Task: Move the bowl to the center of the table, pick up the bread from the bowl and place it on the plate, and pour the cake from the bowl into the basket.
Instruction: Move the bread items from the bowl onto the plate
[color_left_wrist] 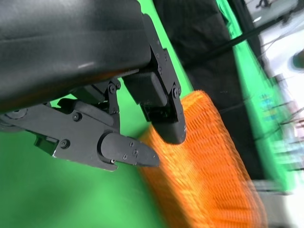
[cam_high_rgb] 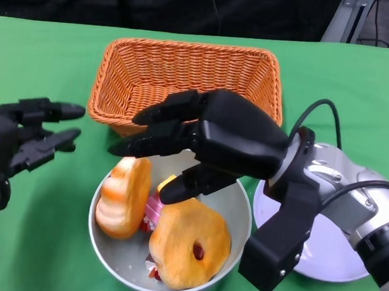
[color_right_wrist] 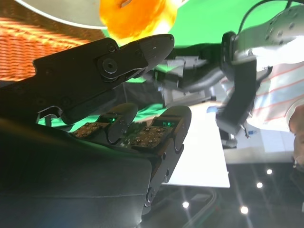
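Currently the right hand [cam_high_rgb: 201, 143] hovers open and empty above the grey round bowl [cam_high_rgb: 239, 220]; the golden round bread [cam_high_rgb: 190, 244], likely soft and light, suits a gentle grip across its sides. The left hand [cam_high_rgb: 30, 136], beside the bowl, is open and empty.

A grey bowl [cam_high_rgb: 239, 220] sits near the front of the green table. Inside are two round orange breads [cam_high_rgb: 188, 245] and a small pink cake [cam_high_rgb: 153, 211]. The orange basket [cam_high_rgb: 186, 74] stands just behind it. A white plate [cam_high_rgb: 331, 254] lies beside it.
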Tool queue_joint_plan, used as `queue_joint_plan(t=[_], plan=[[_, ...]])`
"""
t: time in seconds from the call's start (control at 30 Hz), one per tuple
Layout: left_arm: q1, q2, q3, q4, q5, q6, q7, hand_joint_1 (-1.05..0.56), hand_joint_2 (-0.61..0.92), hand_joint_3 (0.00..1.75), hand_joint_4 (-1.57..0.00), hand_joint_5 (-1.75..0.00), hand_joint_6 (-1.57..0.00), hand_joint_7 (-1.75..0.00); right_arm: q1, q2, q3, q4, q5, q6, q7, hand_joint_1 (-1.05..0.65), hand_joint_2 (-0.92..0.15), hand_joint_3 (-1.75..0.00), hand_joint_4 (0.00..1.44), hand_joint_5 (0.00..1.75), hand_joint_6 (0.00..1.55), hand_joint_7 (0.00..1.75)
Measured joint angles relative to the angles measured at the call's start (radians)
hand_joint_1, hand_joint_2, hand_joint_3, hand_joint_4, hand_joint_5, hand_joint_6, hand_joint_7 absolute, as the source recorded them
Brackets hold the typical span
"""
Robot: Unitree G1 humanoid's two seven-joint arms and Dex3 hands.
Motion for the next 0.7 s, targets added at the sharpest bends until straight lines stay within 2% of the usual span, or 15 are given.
queue_joint_plan(t=[0.07, 0.13, 0.3, 0.47, 0.5, 0.53, 0.57, 0.63, 0.7], plan=[[0.001, -0.007, 0.024, -0.015, -0.049, -0.040, -0.047, -0.32, 0.89, 0.02, -0.80, -1.59, -0.77, -1.38, -0.020, 0.006, 0.020, 0.031, -0.008, -0.002, -0.007, -0.70, -0.85, 0.00, 0.65, 0.07, 0.65, 0.00], [0.001, -0.007, 0.038, -0.012, -0.060, -0.080, -0.049, -0.32, 0.90, 0.01, -0.75, -1.71, -0.73, -1.45, -0.035, 0.013, 0.029, 0.060, -0.014, -0.002, -0.029, -0.69, -0.85, 0.00, 0.66, 0.07, 0.65, 0.00], [0.001, -0.016, 0.076, 0.022, -0.114, -0.114, -0.088, -0.21, 0.90, 0.01, -0.77, -1.75, -0.67, -1.59, -0.065, 0.019, 0.061, 0.118, -0.045, -0.006, -0.078, -0.70, -0.85, 0.00, 0.69, 0.08, 0.66, 0.01], [0.001, -0.023, 0.085, 0.032, -0.131, -0.138, -0.088, -0.14, 0.92, 0.17, -0.79, -1.73, -0.71, -1.47, -0.073, 0.025, 0.095, 0.167, -0.082, -0.012, -0.159, -0.71, -0.85, 0.00, 0.74, 0.10, 0.68, 0.01], [0.001, -0.028, 0.089, 0.030, -0.138, -0.138, -0.086, -0.11, 0.89, 0.30, -0.79, -1.74, -0.72, -1.45, -0.073, 0.026, 0.101, 0.174, -0.090, -0.013, -0.173, -0.72, -0.85, 0.00, 0.75, 0.10, 0.68, 0.01], [0.001, -0.036, 0.097, 0.027, -0.151, -0.137, -0.087, -0.10, 0.78, 0.59, -0.78, -1.72, -0.75, -1.41, -0.075, 0.028, 0.105, 0.182, -0.093, -0.014, -0.188, -0.72, -0.86, 0.00, 0.75, 0.10, 0.69, 0.01], [0.000, -0.042, 0.104, 0.024, -0.168, -0.136, -0.092, -0.10, 0.71, 0.73, -0.78, -1.71, -0.77, -1.38, -0.078, 0.029, 0.110, 0.188, -0.102, -0.014, -0.201, -0.73, -0.86, -0.01, 0.76, 0.10, 0.69, 0.01], [-0.002, -0.049, 0.110, 0.020, -0.184, -0.134, -0.099, -0.12, 0.64, 0.87, -0.79, -1.64, -0.78, -1.34, -0.085, 0.029, 0.122, 0.200, -0.114, -0.015, -0.221, -0.74, -0.87, -0.01, 0.77, 0.11, 0.70, 0.01], [-0.003, -0.049, 0.109, 0.024, -0.181, -0.162, -0.110, -0.15, 0.61, 0.90, -0.80, -1.60, -0.78, -1.33, -0.090, 0.030, 0.137, 0.212, -0.128, -0.017, -0.248, -0.74, -0.87, 0.00, 0.77, 0.11, 0.71, 0.02]])
